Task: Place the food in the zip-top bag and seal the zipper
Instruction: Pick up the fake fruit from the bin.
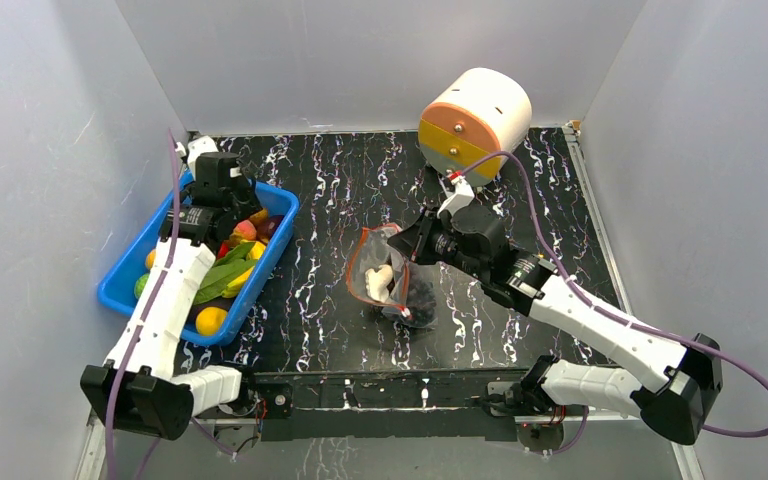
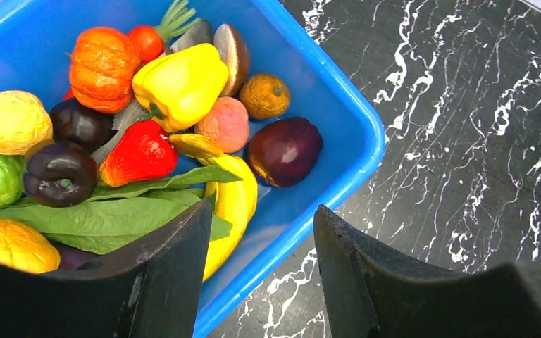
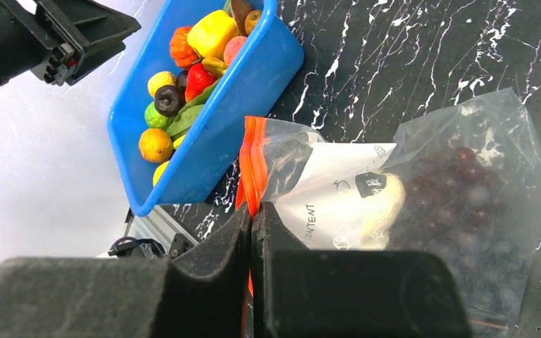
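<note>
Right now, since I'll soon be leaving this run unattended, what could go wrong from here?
The right jaws pinch only one spot on the zipper of the zip-top bag; the floppy mouth could sag, so the next piece may miss. The left jaws, open above the crowded blue bin, sit over banana and leaf and could snag both.

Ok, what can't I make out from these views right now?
- Right wrist: the right pincer covers the zipper below its grip; whether the bag mouth is open is unclear.
- Right wrist: the label and crinkled plastic veil the food inside.
- Left wrist: leaves and the left pincer hide the bin floor; its left side is cut off.
</note>
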Action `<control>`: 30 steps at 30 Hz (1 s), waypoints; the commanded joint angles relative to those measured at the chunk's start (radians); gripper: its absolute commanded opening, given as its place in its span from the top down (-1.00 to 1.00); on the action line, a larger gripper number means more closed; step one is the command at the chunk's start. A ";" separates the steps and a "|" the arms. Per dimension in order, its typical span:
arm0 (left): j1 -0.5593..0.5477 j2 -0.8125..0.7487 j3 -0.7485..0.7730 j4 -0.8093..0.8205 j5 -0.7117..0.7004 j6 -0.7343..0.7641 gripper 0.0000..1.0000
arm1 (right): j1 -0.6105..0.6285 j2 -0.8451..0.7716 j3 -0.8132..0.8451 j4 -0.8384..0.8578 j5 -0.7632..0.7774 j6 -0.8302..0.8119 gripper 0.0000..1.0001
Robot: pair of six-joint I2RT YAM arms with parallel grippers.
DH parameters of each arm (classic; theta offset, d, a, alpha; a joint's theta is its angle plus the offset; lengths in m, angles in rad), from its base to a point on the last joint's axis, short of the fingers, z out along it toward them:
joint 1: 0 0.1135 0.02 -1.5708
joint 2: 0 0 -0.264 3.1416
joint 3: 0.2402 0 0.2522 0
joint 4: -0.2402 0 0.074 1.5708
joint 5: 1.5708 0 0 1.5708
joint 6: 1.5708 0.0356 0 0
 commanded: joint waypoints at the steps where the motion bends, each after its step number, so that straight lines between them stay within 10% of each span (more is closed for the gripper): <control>1: 0.079 0.022 -0.031 0.035 0.070 0.014 -0.06 | 0.002 -0.051 -0.008 0.101 0.004 0.001 1.00; 30: 0.361 0.277 -0.245 0.292 0.297 -0.046 0.06 | 0.001 -0.082 -0.013 0.077 0.005 -0.015 1.00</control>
